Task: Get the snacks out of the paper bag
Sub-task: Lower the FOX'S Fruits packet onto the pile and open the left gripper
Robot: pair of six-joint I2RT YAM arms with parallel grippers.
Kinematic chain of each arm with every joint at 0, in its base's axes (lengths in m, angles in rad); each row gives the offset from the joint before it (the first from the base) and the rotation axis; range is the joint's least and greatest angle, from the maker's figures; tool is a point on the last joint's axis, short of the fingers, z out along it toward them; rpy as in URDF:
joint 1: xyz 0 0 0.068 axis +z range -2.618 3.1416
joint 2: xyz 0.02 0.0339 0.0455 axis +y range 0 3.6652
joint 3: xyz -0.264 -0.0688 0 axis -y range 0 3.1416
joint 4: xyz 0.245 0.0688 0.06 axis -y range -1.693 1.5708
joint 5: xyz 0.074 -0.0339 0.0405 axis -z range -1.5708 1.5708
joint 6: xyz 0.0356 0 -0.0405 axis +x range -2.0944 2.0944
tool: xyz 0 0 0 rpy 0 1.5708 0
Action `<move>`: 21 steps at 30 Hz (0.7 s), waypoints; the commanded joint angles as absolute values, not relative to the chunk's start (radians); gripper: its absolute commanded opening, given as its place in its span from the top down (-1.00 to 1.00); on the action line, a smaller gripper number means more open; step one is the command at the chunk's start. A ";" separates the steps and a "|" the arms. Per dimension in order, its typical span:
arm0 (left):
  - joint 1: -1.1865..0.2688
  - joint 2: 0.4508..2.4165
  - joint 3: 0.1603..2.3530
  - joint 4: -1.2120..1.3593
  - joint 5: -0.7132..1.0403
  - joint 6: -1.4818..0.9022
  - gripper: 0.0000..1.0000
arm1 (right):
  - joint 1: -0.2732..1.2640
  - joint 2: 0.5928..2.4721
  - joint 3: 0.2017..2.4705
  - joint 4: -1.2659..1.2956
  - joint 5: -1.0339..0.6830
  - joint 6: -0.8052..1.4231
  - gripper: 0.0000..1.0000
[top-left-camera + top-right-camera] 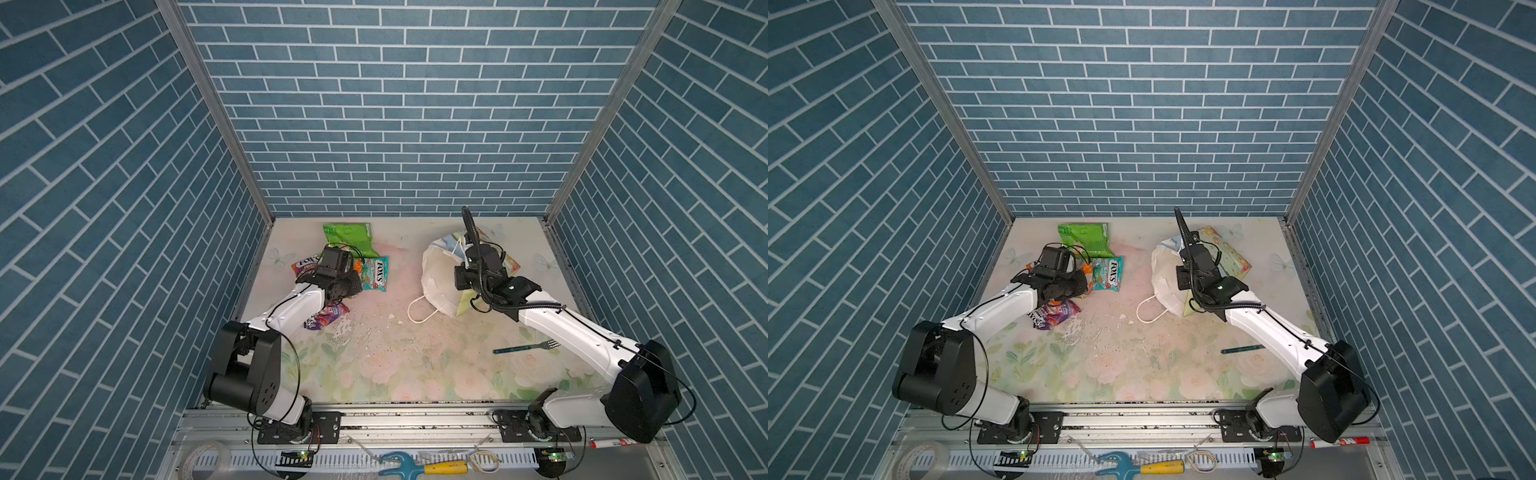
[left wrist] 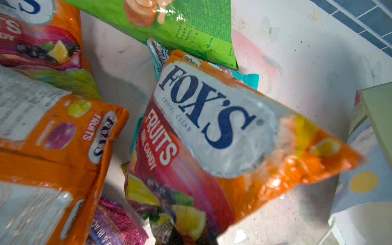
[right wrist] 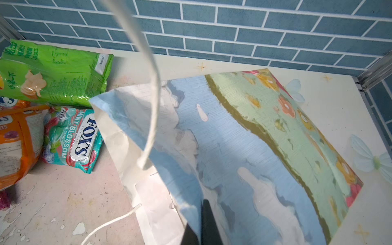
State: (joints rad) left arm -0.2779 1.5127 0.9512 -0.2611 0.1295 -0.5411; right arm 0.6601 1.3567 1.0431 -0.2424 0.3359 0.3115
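My left gripper is shut on the lower end of an orange FOX'S Fruits packet and holds it just above the table at the back left. Its fingers are hidden under the wrist in both top views, where a strip of the packet shows. Around it lie other snacks: a green chip bag, a teal FOX'S mint packet, a purple packet and a second orange packet. My right gripper is shut on the rim of the paper bag, which lies on its side at the back right.
A teal-handled fork lies on the table in front of the bag, beside my right arm. One white cord handle trails on the table and another hangs across the right wrist view. Blue brick walls close in the back and both sides.
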 commanded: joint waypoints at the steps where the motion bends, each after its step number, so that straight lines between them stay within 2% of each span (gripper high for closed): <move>1: -0.271 1.535 0.985 -0.193 0.170 -0.558 1.00 | 0.657 1.327 1.032 -0.263 0.333 0.357 1.00; 7: -0.271 1.577 1.032 -0.213 0.157 -0.541 1.00 | 0.657 1.326 1.032 -0.268 0.326 0.367 1.00; 9: -0.271 1.579 1.043 -0.224 0.150 -0.534 0.90 | 0.657 1.327 1.034 -0.272 0.332 0.367 1.00; 10: -0.271 1.576 1.043 -0.224 0.150 -0.530 0.80 | 0.656 1.328 1.035 -0.275 0.335 0.367 1.00; 11: -0.271 1.569 1.039 -0.216 0.150 -0.526 0.63 | 0.657 1.330 1.039 -0.279 0.340 0.367 1.00; 13: -0.273 1.549 1.026 -0.194 0.158 -0.522 0.07 | 0.657 1.329 1.043 -0.288 0.345 0.367 1.00; 15: -0.277 1.521 1.005 -0.170 0.166 -0.522 -0.30 | 0.657 1.323 1.041 -0.288 0.347 0.367 1.00; 18: -0.292 1.465 0.977 -0.148 0.160 -0.522 -0.59 | 0.656 1.313 1.032 -0.284 0.348 0.370 1.00; 21: -0.309 1.392 0.942 -0.136 0.139 -0.519 -0.70 | 0.657 1.315 1.037 -0.291 0.349 0.368 1.00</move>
State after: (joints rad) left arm -0.2920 1.4590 0.9714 -0.1726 0.1558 -0.5308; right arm 0.6598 1.3418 1.0431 -0.2699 0.3370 0.3187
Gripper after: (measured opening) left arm 0.845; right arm 0.047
